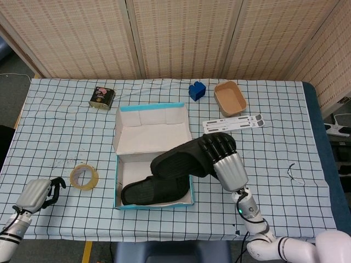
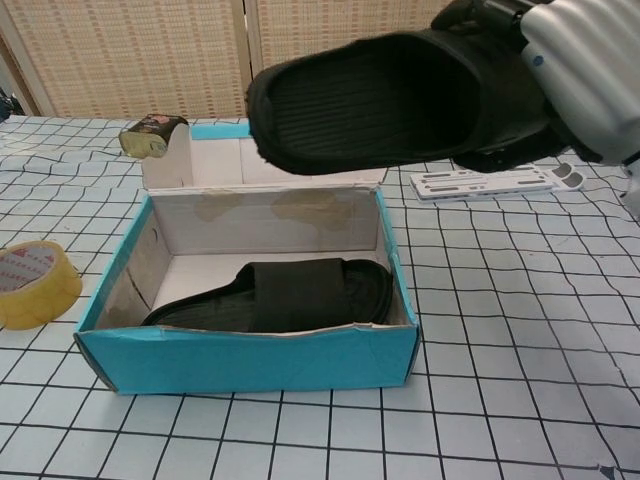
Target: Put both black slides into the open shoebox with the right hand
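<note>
Two black slides total: one slide [image 1: 155,189] lay inside the open shoebox [image 1: 124,204], the second slide [image 1: 184,159] hung in the air over it, grasped by the right hand [image 1: 224,159]. Left hand [image 1: 36,194] sat curled near the single tape roll [image 1: 84,177], gripping nothing.

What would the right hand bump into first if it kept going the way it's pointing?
Probably the woven screen: the right hand, gripping a slide, points mostly back and a little left, and that path looks free. Its height is hard to judge; lower down, the box's raised lid would come first.
</note>
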Controlling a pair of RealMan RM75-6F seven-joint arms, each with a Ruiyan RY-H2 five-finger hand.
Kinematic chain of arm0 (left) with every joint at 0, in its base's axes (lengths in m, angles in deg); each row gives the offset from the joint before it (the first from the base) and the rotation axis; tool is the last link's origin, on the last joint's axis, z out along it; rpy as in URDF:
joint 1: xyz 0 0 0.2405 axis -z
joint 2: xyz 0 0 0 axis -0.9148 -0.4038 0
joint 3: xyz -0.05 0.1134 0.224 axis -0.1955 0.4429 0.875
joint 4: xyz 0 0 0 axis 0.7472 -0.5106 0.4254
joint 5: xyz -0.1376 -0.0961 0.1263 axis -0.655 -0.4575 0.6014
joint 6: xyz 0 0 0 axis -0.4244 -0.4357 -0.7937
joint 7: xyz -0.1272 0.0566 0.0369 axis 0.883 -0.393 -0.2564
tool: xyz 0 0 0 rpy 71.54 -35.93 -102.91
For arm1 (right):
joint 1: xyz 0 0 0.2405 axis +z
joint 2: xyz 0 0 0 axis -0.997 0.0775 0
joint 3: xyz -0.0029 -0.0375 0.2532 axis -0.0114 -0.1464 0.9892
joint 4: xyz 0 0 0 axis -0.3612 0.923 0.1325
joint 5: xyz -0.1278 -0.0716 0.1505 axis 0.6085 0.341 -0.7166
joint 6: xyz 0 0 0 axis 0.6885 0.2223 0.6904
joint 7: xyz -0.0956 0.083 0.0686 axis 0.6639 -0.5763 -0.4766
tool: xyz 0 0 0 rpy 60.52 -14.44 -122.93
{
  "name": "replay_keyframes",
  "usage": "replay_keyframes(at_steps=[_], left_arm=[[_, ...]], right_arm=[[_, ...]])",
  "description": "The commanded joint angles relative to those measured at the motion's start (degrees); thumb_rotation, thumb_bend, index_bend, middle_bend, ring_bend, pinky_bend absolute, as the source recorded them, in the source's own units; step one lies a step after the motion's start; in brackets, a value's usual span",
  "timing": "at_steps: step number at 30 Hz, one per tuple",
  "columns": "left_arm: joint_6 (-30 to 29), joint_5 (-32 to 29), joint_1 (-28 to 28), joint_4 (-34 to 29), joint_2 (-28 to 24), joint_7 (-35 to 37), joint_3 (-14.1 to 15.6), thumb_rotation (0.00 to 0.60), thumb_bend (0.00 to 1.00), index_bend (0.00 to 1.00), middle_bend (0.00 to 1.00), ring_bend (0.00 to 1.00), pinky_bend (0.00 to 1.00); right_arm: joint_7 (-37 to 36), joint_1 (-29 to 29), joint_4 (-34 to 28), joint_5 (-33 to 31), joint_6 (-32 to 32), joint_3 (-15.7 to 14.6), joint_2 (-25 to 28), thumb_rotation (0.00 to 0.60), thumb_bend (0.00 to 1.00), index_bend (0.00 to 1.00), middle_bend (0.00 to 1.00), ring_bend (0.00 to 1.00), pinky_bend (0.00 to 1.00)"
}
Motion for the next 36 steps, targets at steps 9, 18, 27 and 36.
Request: replay_keyframes(at_steps=[9, 18, 27, 36], left_arm=[[0.23, -0.02, 0.06, -0.12, -0.23, 0.35, 0.07, 0.6, 0.73, 0.46, 0.59, 0.64, 0.58], [-0.36, 0.66, -0.03, -0.2, -0.39, 0.89, 0.2, 0.6, 0.73, 0.46, 0.59, 0.64, 0.58], [-0.3, 0.58, -0.01, -0.12, -0.43, 1.24, 0.16, 0.6, 0.73, 0.46, 0.59, 0.64, 0.58], [-0.33, 0.8, 0.0, -0.21, -0.6, 1.55, 0.29, 0.6, 0.73, 0.46, 0.59, 0.64, 0.58]], right_arm=[[-5.23, 7.42, 13.56, 0.21, -7.26, 3.42, -12.0, 0.6, 0.04, 0.68, 0.59, 0.41, 0.35], [-12.63, 10.98, 22.77, -4.12, -13.25, 6.05, -18.48, 0.6, 0.04, 0.69, 0.6, 0.42, 0.35], [-15.53, 11.97, 26.29, -5.48, -15.21, 5.98, -21.4, 0.6, 0.04, 0.69, 0.6, 0.42, 0.35], [-13.84, 15.29, 30.34, -5.9, -16.95, 6.61, -25.61, 0.6, 0.04, 0.69, 0.6, 0.42, 0.35]])
